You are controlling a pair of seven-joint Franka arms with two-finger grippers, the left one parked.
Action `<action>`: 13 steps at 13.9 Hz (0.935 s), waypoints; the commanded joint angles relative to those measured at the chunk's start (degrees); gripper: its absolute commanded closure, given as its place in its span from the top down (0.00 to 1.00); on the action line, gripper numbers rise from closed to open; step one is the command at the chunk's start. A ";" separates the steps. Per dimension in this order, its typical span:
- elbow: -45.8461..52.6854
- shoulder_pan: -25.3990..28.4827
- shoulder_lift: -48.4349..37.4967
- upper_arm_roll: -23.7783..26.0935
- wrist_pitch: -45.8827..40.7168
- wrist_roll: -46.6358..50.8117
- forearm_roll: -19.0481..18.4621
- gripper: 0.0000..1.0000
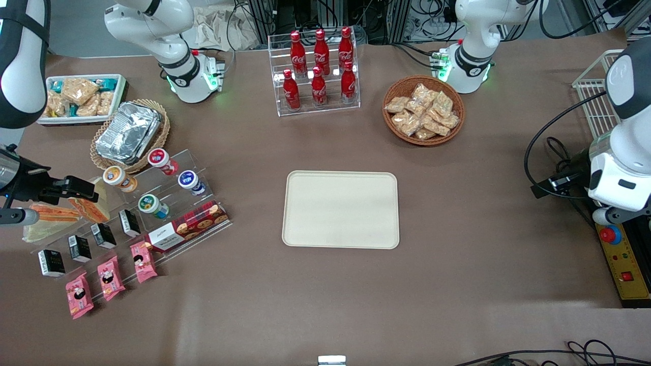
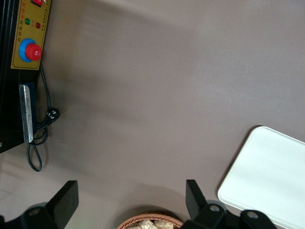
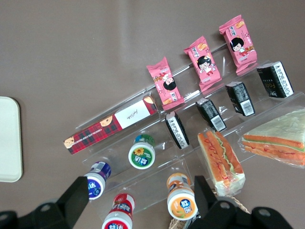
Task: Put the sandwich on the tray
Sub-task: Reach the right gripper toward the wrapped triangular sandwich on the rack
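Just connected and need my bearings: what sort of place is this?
Probably a lab mock-up of a snack shop: tiered snack shelves, a cola rack, cabling around. The open pincer hovers over the shelves near the sandwich.

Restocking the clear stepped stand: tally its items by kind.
Pink snack packs: 3
Black cartons: 4
Small lidded bottles: 4
Cookie box: 1
Sandwiches: 2
Total: 14
The gripper hovers open above the bottles.

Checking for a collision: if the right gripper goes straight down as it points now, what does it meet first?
Probably the green-capped cup on the clear tiered stand, lying between the open gripper fingers; depth is unclear. The sandwich lies off that line.
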 commanded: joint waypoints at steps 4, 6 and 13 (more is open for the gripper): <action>0.43 -0.05 -0.96 0.15 -0.49 0.92 0.67 0.98; 0.35 -0.48 -1.57 -0.38 -0.58 1.01 0.76 0.99; 0.35 -0.84 -2.10 -2.40 -2.16 11.63 -0.21 0.99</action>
